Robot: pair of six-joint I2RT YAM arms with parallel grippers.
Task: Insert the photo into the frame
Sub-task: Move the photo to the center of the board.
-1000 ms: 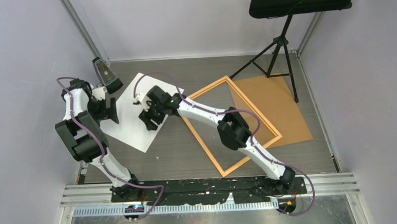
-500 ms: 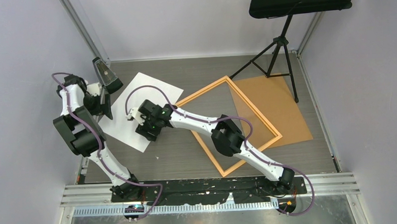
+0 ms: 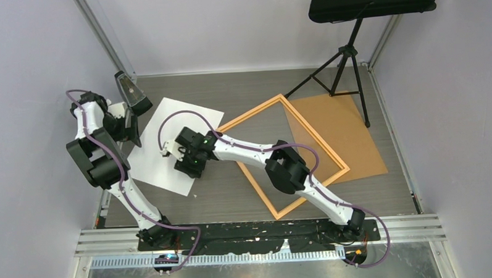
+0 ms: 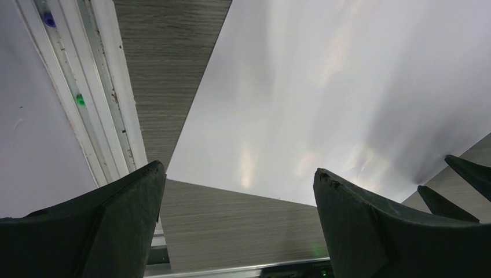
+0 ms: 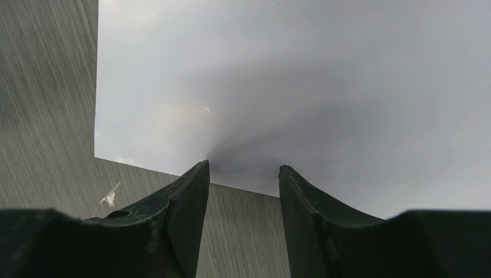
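At the near edge we see the metal rail [image 3: 419, 229] that carries both arm bases. Beyond it, on the grey wood-grain table [image 3: 233, 198], a small pale scrap [image 3: 194, 195] lies just right of the photo's near corner. The frame [image 3: 255, 111] lies flat right of centre, and the right arm reaches across its left corner. The brown backing board [image 3: 348, 135] meets the frame's right side, and a black tripod stand [image 3: 345, 55] rises at the far right.

The photo [image 3: 155, 170] lies just left of the frame; we cannot tell whether they touch. The right gripper [image 5: 243, 168] has its tips at the photo's near-right edge, fingers partly spread with nothing between them. The left gripper [image 4: 238, 169] hangs over the photo's left edge, jaws spread wide.

The sheet lies flat, white back up, faintly glossy, and askew to the table edges.
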